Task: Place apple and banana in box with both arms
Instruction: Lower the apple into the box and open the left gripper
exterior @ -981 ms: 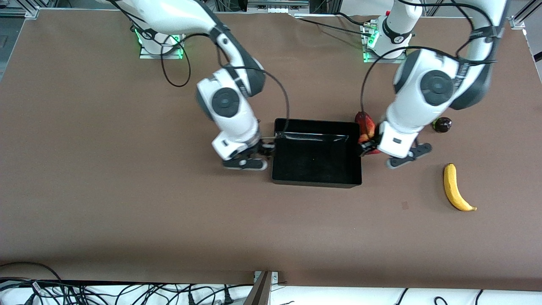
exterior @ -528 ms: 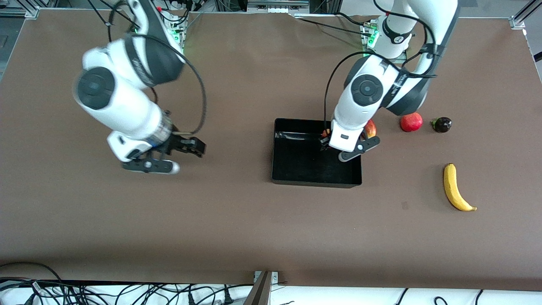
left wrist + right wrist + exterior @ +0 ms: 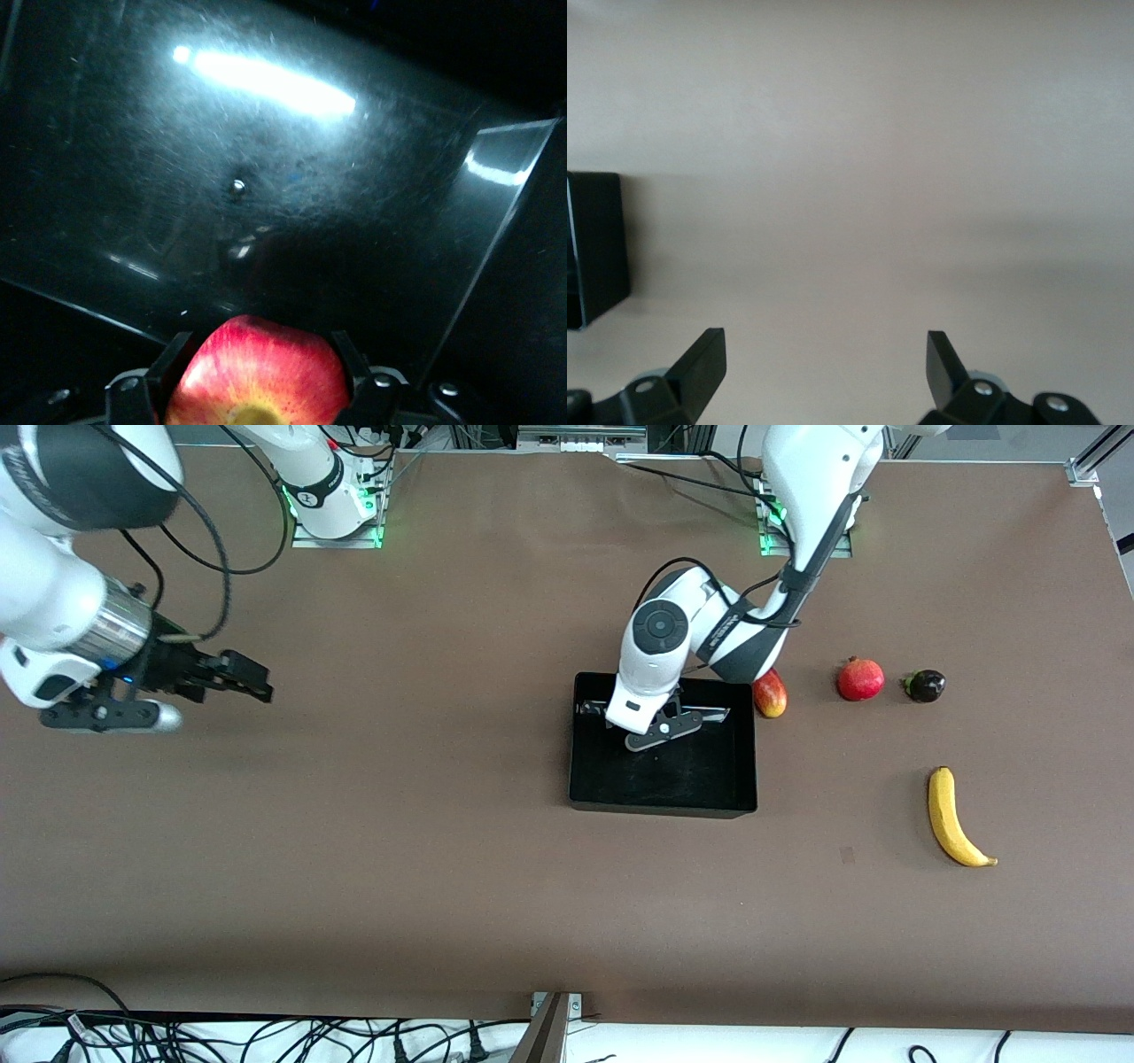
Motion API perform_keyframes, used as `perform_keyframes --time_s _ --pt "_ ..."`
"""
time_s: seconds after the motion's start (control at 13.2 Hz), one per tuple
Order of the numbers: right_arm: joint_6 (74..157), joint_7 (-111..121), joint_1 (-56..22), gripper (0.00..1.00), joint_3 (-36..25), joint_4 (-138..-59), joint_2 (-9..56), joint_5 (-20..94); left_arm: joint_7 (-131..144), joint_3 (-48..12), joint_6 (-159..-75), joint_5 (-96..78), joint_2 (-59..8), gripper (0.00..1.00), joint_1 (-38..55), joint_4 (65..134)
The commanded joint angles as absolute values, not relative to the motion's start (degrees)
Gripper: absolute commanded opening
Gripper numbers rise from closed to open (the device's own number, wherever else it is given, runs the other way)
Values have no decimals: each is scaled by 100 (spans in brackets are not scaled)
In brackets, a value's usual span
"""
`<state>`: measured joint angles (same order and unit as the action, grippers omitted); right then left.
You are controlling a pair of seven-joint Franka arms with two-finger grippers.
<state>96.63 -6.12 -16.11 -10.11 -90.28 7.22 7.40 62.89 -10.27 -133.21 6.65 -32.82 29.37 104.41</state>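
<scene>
— Where's the apple (image 3: pixel 257 372)?
— Pinched in the left gripper (image 3: pixel 654 726), hanging over the box (image 3: pixel 660 804) floor.
— And the banana (image 3: pixel 951 817)?
— On the table toward the left arm's end, long axis running near-to-far — right gripper (image 3: pixel 208 682), spread wide, waits well apart.

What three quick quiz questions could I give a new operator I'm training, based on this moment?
1. True or false: the left end effector holds the apple over the box.
2. Where is the banana? A) in the box B) on the table, toward the left arm's end C) in the right end effector
3. Fill in: the right end effector is ____, over bare table.

Key: 1 true; 2 B; 3 open
</scene>
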Motion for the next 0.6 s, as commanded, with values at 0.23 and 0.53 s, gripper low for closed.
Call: perform_keyframes --time_s 0.23,0.53 --pt "9606 -395 -773 100 -158 -9343 246 229 6390 -932 -13561 1019 -3788 0 3208 10310" --pt "9641 -413 -782 100 -158 -9132 413 80 6398 -932 -13535 1178 -3771 100 3199 10283"
